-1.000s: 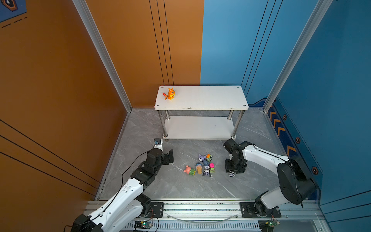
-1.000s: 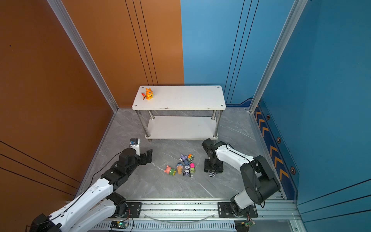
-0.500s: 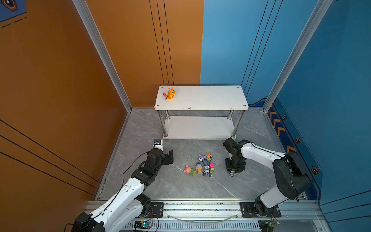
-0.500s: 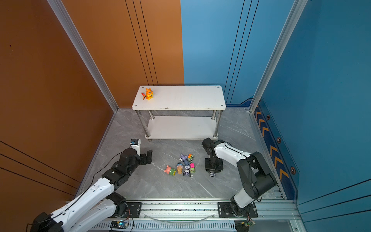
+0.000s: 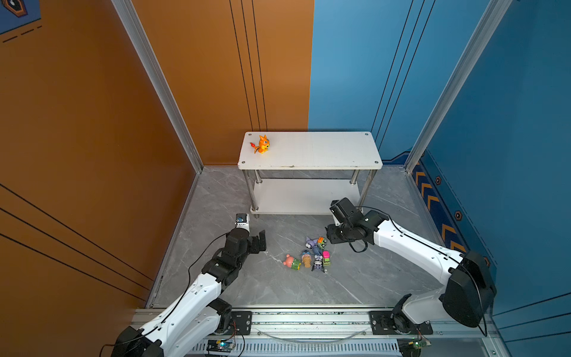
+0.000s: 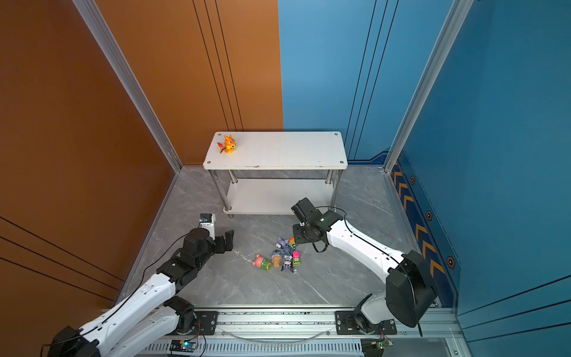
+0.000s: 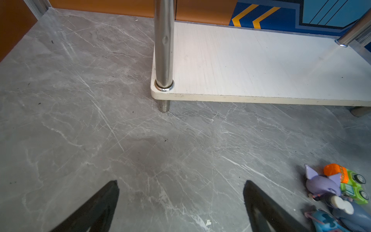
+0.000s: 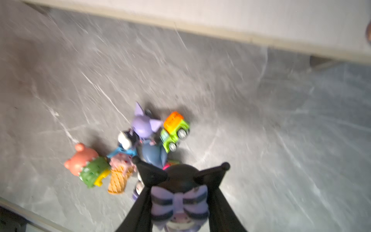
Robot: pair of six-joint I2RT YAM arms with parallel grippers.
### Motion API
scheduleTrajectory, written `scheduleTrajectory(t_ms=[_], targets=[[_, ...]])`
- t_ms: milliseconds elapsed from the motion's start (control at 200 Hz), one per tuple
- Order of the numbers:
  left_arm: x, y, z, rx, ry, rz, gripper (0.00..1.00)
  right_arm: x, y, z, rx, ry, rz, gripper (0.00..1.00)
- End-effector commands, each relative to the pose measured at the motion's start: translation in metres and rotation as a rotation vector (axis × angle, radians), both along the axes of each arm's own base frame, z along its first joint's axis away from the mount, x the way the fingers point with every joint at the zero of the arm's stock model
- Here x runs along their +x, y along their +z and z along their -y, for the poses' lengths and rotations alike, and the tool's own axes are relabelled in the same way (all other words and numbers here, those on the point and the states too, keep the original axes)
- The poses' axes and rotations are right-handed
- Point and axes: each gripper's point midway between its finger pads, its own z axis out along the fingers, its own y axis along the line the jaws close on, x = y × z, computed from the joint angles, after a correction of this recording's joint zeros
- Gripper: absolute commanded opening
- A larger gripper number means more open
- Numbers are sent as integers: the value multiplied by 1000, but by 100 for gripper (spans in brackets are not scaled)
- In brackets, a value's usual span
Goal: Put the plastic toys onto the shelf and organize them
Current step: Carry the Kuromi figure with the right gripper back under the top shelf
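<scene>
Black-purple imp sits clamped in the right gripper near the toys; the left gripper gapes wide over floor by the shelf.

No readable words, brands or numbers anywhere, tbh. Closest to signs: orange chevron marks along the dark blue wall base strip, plus small hexagon emblems, too tiny to make out.

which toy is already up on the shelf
The orange dragon: it alone stands on the top board of the shelf, near its left end; no other toy is on either board.
</scene>
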Motion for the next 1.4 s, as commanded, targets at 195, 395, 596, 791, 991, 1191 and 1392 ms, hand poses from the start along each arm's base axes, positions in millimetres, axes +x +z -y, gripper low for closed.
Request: scheduleTrajectory(t_ms=[195,395,596,791,991,1191,1392], targets=[[-3,-5,1,-43,0,-16,98,85,52,-101,150,145,471,25],[-6,-4,1,-61,3,-14,98,121,52,-164,190,248,569,25],[-9,-2,-1,-72,11,-7,98,151,44,-206,229,307,645,26],[-10,-1,0,-71,7,-4,98,176,28,-230,290,330,675,27],[-9,1,0,-68,4,2,98,190,18,-242,294,368,706,29],[-8,-2,1,-71,2,-3,98,197,11,-248,281,398,744,30],[-8,0,0,-61,0,0,98,211,9,-255,279,401,774,30]])
